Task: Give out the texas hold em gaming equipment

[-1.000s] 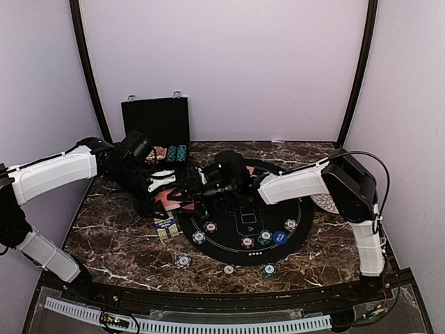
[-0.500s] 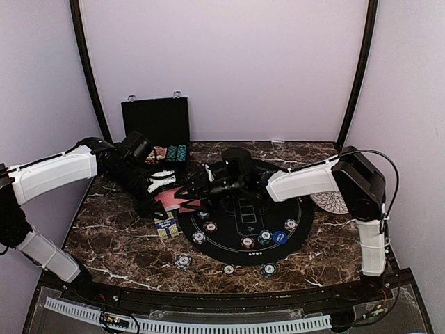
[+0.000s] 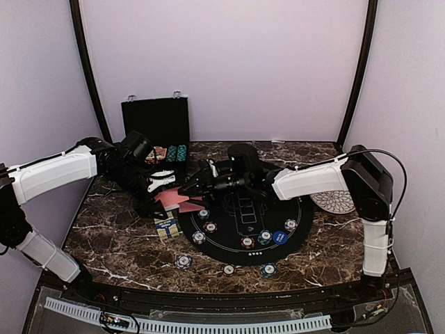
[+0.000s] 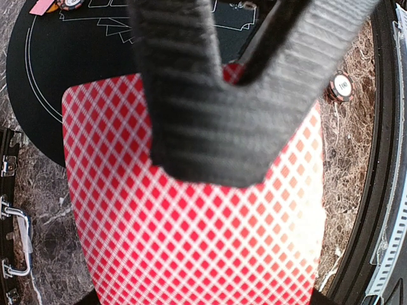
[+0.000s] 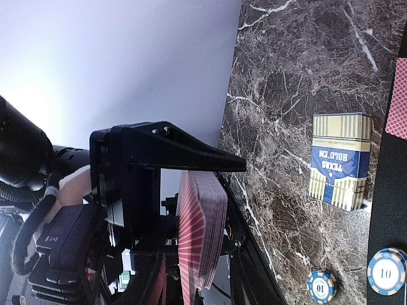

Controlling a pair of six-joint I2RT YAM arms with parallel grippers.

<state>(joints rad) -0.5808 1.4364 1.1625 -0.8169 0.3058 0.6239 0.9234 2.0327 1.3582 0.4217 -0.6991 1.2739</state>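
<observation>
My left gripper (image 3: 158,202) is shut on a deck of red-backed playing cards (image 3: 174,200), held above the table's left side. In the left wrist view the deck (image 4: 191,216) fills the frame and one ribbed black right finger (image 4: 203,127) lies across its top. My right gripper (image 3: 191,186) reaches in from the right. Seen from the right wrist, its jaws stand apart around the deck's end (image 5: 200,235), the upper finger (image 5: 178,152) close to the edge. Striped poker chips (image 3: 210,227) and a blue marker disc (image 3: 279,237) lie on the black mat (image 3: 306,209).
A blue and cream card box (image 3: 165,226) lies left of the mat. More chips (image 3: 183,261) sit on the marble near the front. An open black case (image 3: 156,129) stands at the back left, and a white patterned plate (image 3: 332,202) at the right.
My right gripper has risen and moved to the far end of the deck, and its jaws have narrowed. The left arm and the deck have stayed put.
</observation>
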